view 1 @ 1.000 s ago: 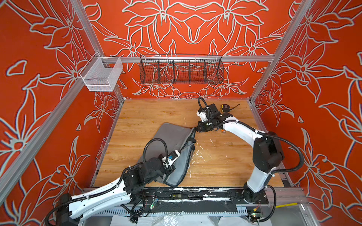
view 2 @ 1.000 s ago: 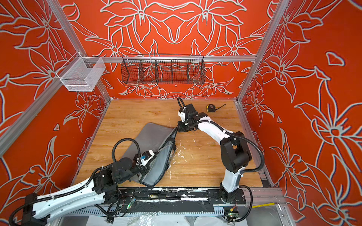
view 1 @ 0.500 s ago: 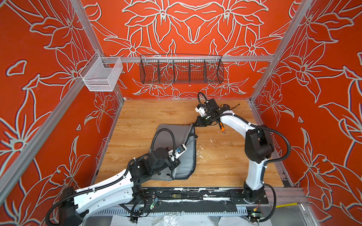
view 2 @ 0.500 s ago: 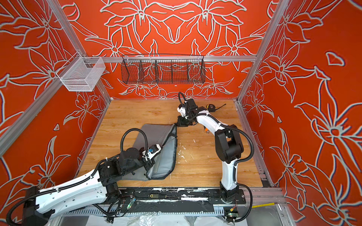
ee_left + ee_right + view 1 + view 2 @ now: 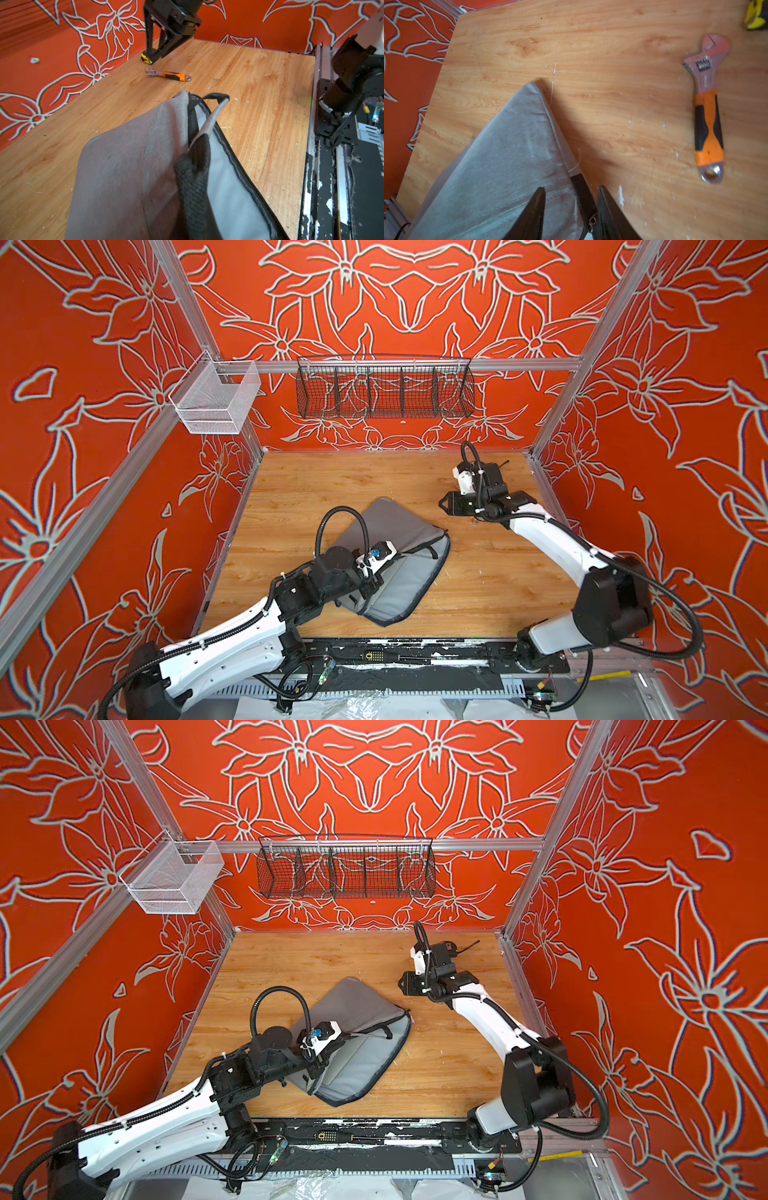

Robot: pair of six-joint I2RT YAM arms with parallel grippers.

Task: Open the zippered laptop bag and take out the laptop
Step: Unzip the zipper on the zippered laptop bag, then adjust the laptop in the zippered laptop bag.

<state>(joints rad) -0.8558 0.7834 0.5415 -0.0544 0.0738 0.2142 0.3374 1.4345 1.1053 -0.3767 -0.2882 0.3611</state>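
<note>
The grey zippered laptop bag (image 5: 390, 522) (image 5: 353, 1002) lies slantwise mid-table, its upper flap raised along the near right side. My left gripper (image 5: 370, 578) (image 5: 318, 1065) is shut at that raised edge; in the left wrist view the bag's dark strap handle (image 5: 193, 187) runs straight down to the hidden jaws. A paler flat surface (image 5: 343, 1065) shows in the gap; laptop or lining, I cannot tell. My right gripper (image 5: 446, 504) (image 5: 572, 207) stands open above the bag's far right corner. The small zipper pull (image 5: 591, 222) hangs loose between its fingers.
An orange-handled wrench (image 5: 707, 108) (image 5: 168, 75) lies on the wood right of the bag, with a yellow tape measure (image 5: 145, 58) behind it near the back wall. A black wire basket (image 5: 384, 391) and a white mesh basket (image 5: 214, 400) hang on the walls.
My right gripper has opened, let go of the bag's corner and drawn back a little to the right. The left arm has swung the bag round and holds its flap up.
</note>
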